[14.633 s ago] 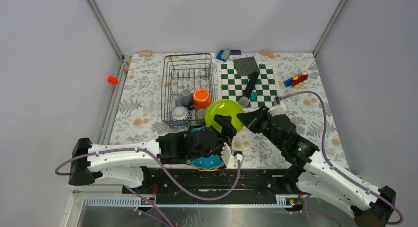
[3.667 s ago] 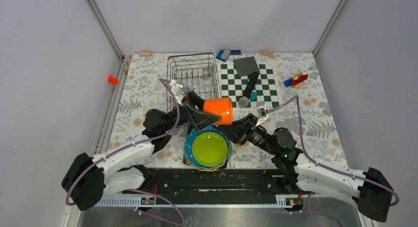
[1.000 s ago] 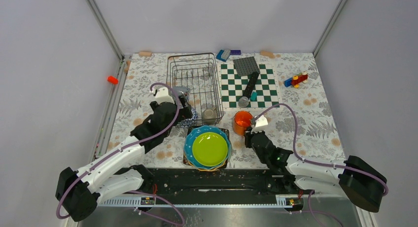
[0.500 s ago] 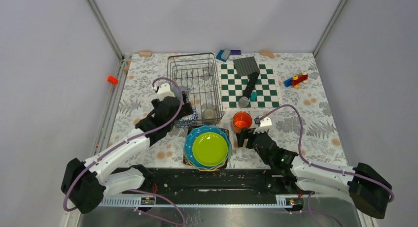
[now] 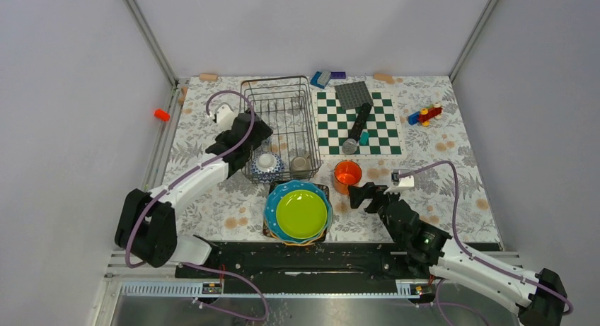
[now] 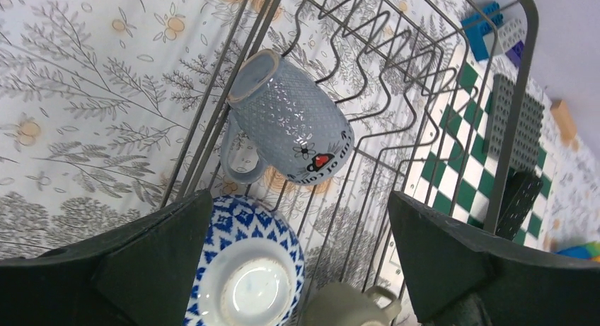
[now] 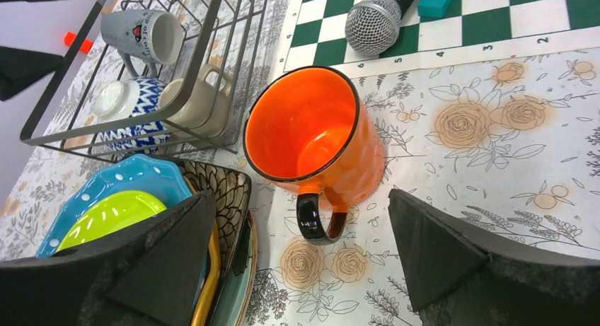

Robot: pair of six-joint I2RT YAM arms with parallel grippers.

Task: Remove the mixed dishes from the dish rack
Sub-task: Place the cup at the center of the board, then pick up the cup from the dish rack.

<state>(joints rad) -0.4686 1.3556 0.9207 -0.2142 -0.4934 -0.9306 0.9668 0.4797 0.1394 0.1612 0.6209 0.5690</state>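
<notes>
Nearest us, our right gripper (image 5: 361,194) gaped empty just short of the orange mug (image 7: 315,138), which stood upright beside the stacked plates (image 5: 301,211). Farther on, our left gripper (image 6: 298,206) hung wide open over the dish rack (image 5: 283,103), its wires fencing a grey cup (image 6: 286,128) and patterned bowl (image 6: 244,269).

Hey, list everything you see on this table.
Rack: one, dark wire, back left.
Cup: one, grey, in rack.
Other cup: one, beige, in rack.
Bowl: one, blue patterned, in rack.
Mug: one, orange, right of rack.
Plates: one stack, lime topmost, near edge.
Checkerboard: one, green-white, beside rack.
Studded plate: one, grey, on checkerboard.
Microphone: one, black, on checkerboard.
Toy bricks: several, mixed colours, scattered at back.
Left gripper: one, black, open over rack.
Right gripper: one, black, open by mug.
</notes>
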